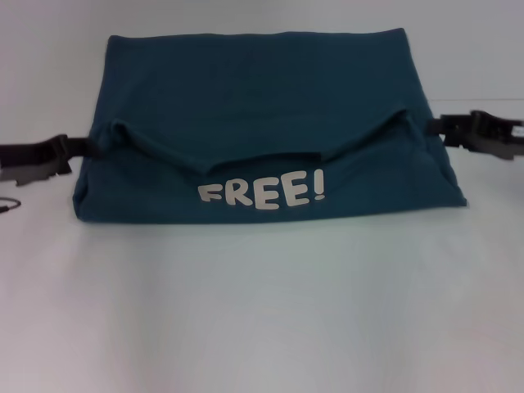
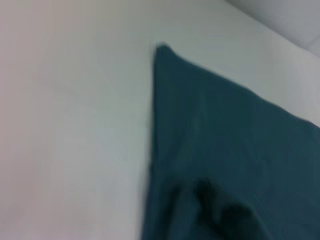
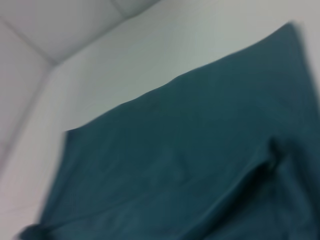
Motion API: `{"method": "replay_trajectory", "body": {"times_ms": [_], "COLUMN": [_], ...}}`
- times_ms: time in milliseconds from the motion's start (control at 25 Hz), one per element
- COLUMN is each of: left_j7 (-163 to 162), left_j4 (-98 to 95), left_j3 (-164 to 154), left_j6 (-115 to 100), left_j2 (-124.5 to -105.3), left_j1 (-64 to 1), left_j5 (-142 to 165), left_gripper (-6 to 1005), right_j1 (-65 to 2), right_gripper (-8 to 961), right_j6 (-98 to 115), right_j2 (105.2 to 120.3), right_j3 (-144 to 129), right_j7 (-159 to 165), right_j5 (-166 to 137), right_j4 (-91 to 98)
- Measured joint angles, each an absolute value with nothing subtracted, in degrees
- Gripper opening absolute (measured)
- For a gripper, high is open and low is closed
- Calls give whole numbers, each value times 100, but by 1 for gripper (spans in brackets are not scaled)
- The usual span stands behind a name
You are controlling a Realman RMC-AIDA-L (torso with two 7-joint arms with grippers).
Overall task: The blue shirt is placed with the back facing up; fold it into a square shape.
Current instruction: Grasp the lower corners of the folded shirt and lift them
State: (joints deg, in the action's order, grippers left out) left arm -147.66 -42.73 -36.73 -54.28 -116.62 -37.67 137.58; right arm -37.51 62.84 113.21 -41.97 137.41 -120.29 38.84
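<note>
Our left gripper [image 1: 70,151] sits at the left edge of the blue shirt [image 1: 262,106]; our right gripper [image 1: 446,127] sits at its right edge. Both are near the fold, but we cannot tell whether they grip its corners. The shirt lies centred on the white table [image 1: 262,311], only partly folded, with white "FREE!" lettering [image 1: 262,192] showing. We judge the fold unfinished, with more folding left to do.

blue shirt [image 1: 262,106]: soft matt cloth | white lettering [image 1: 262,192]: smooth print | table [image 1: 262,311]: smooth matt white | grippers: cannot tell
</note>
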Motion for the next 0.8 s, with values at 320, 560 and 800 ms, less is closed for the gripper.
{"method": "replay_trajectory", "body": {"times_ms": [320, 560, 800], "left_j7": [-13920, -13018, -12860], "left_j4": [-4266, -4056, -3780], "left_j3": [-2848, -2792, -2849], "left_j6": [-6668, -6393, -5951], "left_j2": [-11618, -11683, -11741], "left_j1": [-3506, -3291, -3315], "left_j5": [13528, 13285, 13294], "left_gripper": [646, 643, 639], "right_j1": [-3009, -2865, -2883], "right_gripper": [529, 529, 529], "right_j6": [7832, 8205, 8128], "right_j2": [11251, 11249, 11243], "right_j3": [-3723, -3548, -3544], "right_j7": [12808, 12328, 12236], "right_j5": [-11044, -11013, -11033], "right_j4": [3585, 3348, 3291]}}
